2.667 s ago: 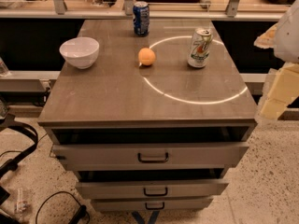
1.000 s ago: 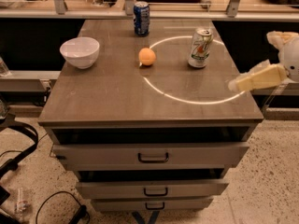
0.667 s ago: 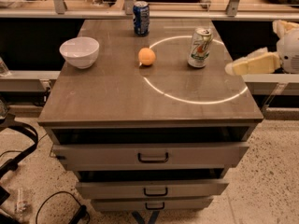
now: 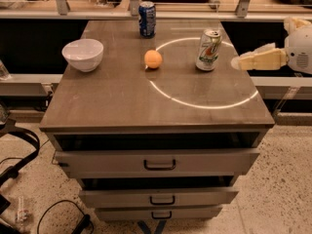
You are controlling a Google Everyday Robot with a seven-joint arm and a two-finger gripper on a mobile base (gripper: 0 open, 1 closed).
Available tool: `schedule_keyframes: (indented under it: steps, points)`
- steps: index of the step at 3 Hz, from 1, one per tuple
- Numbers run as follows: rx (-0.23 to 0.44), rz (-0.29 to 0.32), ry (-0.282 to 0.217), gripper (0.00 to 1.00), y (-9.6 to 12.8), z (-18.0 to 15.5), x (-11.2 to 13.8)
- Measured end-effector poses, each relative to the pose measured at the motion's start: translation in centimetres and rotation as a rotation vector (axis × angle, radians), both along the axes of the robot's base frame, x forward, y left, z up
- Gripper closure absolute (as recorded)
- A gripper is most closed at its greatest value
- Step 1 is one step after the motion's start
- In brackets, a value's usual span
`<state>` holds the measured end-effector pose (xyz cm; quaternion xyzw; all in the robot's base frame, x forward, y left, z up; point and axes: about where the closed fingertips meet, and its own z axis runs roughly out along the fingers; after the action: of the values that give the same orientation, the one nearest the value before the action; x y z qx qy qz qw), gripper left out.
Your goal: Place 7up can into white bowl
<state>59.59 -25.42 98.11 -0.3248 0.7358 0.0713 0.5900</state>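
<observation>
The 7up can, silver-white with green lettering, stands upright on the right part of the brown cabinet top, inside a bright light ring. The white bowl sits at the left of the top, upright and empty. My gripper comes in from the right edge at about can height, its pale fingers pointing left at the can, a short gap to the can's right. It holds nothing and does not touch the can.
A dark blue can stands at the back middle of the top. An orange ball lies between bowl and 7up can. Below are drawers, the upper ones slightly pulled out. Cables lie on the floor at left.
My gripper has swung left at about can height, closing in on the 7up can. The objects on the top have not moved.
</observation>
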Motion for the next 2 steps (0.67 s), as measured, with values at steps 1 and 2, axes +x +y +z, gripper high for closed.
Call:
schedule_keyframes:
  steps: [1,2]
  points:
    - [0.134,0.053,-0.011,0.0,2.7,-0.2,3.1]
    - [0.25,0.09,-0.02,0.0,4.4,-1.4,6.2]
